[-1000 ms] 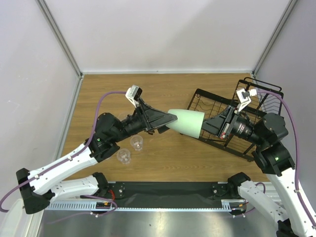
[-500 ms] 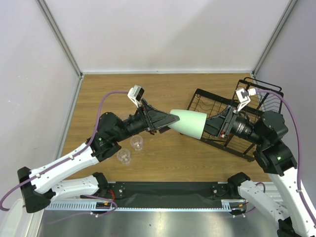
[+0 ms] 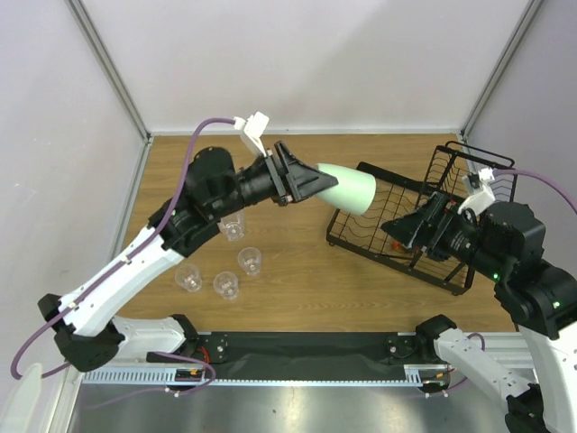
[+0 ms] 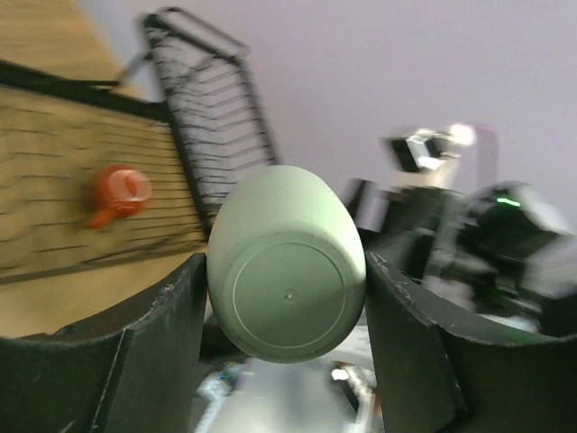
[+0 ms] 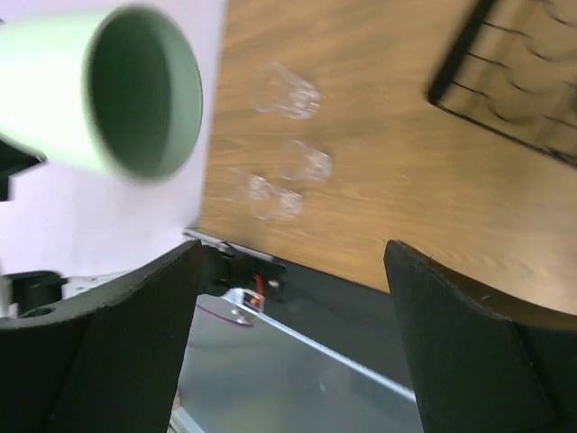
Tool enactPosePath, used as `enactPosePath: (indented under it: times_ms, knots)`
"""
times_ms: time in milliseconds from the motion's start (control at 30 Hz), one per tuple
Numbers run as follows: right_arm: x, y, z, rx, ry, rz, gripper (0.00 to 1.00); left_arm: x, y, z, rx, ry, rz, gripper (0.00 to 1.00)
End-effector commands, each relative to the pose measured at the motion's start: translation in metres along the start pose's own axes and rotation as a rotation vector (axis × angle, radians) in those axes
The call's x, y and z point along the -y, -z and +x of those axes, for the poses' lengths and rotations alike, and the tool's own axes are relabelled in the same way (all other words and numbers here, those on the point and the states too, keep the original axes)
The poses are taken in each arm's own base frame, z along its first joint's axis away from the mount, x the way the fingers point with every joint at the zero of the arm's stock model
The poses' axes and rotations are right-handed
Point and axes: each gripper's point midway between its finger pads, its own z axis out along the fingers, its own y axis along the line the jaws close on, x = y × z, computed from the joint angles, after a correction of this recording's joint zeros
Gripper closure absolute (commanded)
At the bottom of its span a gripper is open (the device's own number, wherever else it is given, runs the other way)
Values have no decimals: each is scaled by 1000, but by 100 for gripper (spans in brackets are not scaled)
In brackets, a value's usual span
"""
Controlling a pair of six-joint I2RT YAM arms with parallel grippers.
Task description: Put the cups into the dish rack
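- Top external: the left gripper (image 3: 322, 183) is clamped on the narrow base end of the mint-green cup (image 3: 353, 188). It carries the cup on its side, mouth pointing toward the dish rack (image 3: 347, 244). The cup's open end overlaps the rack's far-left corner in this view, and the cup looks lifted clear of the table (image 3: 297, 280). Gripping the base probably leaves the rim free to go down onto the wires.
- The right gripper (image 3: 395, 229) hangs over the rack's tray with its fingers spread and nothing in them, likely keeping out of the cup's way. Four clear tumblers (image 3: 225, 285) stand on the wood near the left arm, not yet loaded.
- Left wrist: the mint-green cup (image 4: 287, 271) turns its round base to the camera, squeezed between both fingers (image 4: 108, 361). Behind it an orange mug (image 4: 117, 192) sits on the tray wires of the dish rack (image 4: 212, 108), beside the taller basket section, so one cup seems to be in already.
- Right wrist: the right gripper (image 5: 293, 253) stands wide apart around empty air. The mint-green cup (image 5: 135, 99) shows its mouth at upper left, well apart from the fingers. Clear tumblers (image 5: 306, 162) lie below on the table, with a rack corner at upper right.
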Motion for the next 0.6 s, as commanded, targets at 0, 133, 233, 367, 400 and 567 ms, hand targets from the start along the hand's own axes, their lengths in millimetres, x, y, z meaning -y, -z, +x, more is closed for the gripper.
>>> enactPosePath:
  times_ms: [0,133,233,367,400,567]
  knots:
    - [31,20,0,25,-19,186,12,-54,-11,4,-65,-139,-201,100]
    - [40,38,-9,82,-41,275,12,-79,-38,0,-108,-212,-290,100]
    - [55,45,-14,111,-41,369,12,-92,-66,-4,-133,-255,-325,100]
    - [66,52,-22,130,-2,454,12,-116,-97,-2,-193,-290,-382,100]
    - [68,54,-25,137,5,469,12,-114,-104,-8,-186,-301,-380,100]
    - [75,73,-54,241,65,586,12,-172,-142,9,-278,-331,-504,100]
